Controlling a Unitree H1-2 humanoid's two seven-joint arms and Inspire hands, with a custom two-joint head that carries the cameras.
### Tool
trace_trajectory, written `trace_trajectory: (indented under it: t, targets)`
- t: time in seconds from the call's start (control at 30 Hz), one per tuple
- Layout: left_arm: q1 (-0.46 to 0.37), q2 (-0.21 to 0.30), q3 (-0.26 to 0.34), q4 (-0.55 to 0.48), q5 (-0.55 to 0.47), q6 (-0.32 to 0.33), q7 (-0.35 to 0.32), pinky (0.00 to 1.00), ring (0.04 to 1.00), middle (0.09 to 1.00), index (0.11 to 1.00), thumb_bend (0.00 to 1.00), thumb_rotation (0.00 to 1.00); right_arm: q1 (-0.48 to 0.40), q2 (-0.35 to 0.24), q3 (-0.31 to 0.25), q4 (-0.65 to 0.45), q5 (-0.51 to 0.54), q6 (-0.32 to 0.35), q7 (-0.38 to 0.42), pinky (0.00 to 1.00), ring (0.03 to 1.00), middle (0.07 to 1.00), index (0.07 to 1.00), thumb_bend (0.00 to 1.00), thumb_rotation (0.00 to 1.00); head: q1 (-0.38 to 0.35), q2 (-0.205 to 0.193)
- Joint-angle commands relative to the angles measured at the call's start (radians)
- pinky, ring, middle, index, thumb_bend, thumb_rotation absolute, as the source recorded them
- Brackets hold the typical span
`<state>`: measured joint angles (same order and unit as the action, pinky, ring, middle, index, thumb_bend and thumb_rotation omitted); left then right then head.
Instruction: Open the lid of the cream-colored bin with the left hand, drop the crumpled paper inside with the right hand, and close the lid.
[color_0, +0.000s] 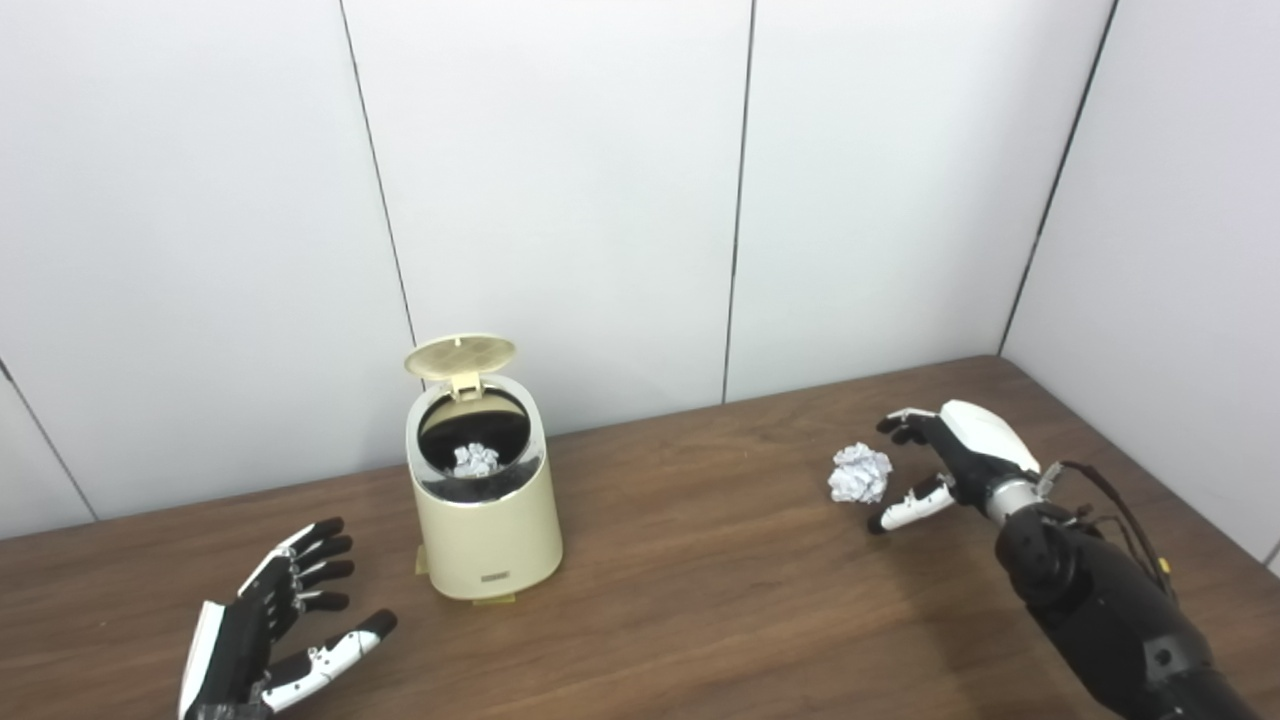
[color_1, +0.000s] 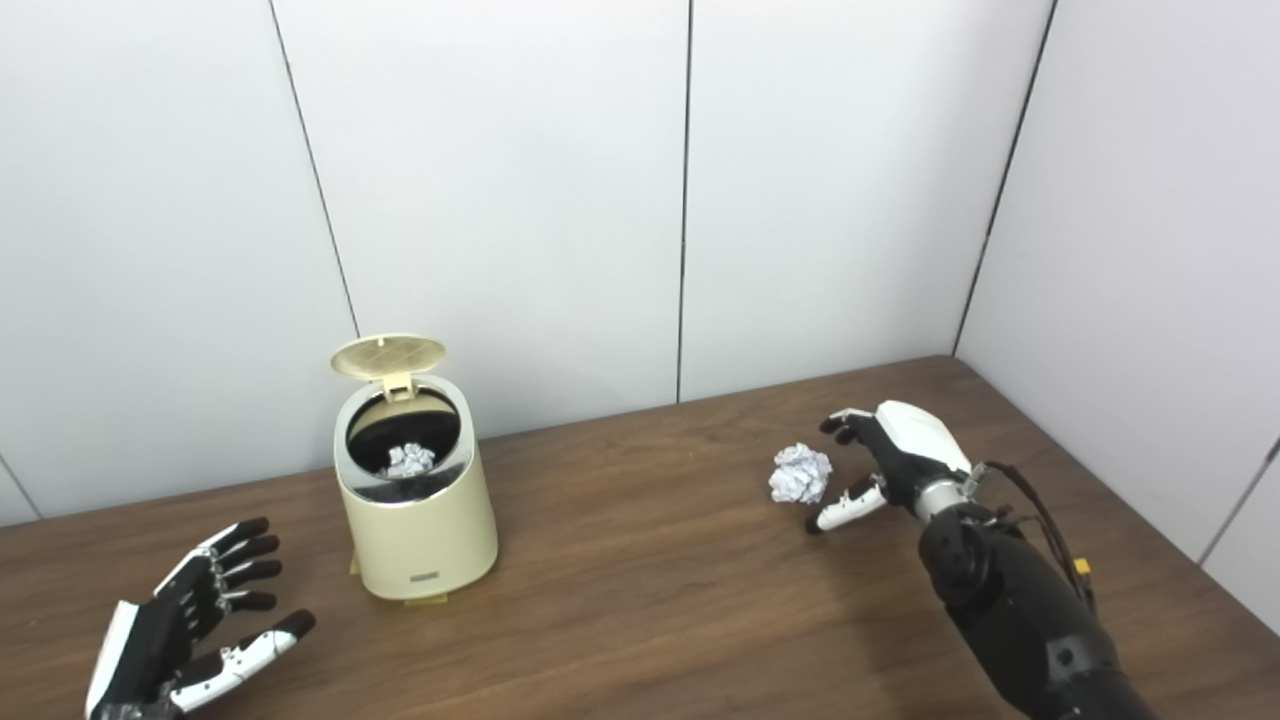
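Left eye view: a cream-colored bin (color_0: 485, 510) stands on a brown wooden surface (color_0: 700, 600), its lid (color_0: 460, 354) tipped up and open. A paper ball (color_0: 476, 459) lies inside. Near the bottom left, the left hand (color_0: 265, 630) rests with fingers spread, holding nothing.

Right eye view: the crumpled paper (color_1: 800, 473) lies on the surface, well apart from the bin. The right hand (color_1: 885, 455) sits just beside it, fingers (color_1: 845, 506) released and curved around it, not grasping.
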<state>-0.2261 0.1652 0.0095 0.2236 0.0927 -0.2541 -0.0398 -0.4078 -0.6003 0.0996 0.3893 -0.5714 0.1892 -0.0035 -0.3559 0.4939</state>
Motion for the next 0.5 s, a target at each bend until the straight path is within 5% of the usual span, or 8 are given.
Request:
trace_trajectory:
  t: [0.0,0.47]
  targets:
    - [0.008,-0.006,-0.004,0.002,0.005,-0.003,0.009,0.64,0.744,0.789,0.839,0.74,0.10,-0.028,0.000,0.010,0.007,-0.001,-0.027,-0.013,0.80,0.813,0.752,0.771,0.85,0.20,-0.001,0.001]
    - [0.009,-0.007,-0.003,-0.008,0.025,0.005,0.014,0.61,0.730,0.781,0.834,0.74,0.13,-0.028,-0.012,0.039,-0.014,0.002,-0.024,0.016,0.79,0.771,0.727,0.717,0.82,0.20,0.007,0.015]
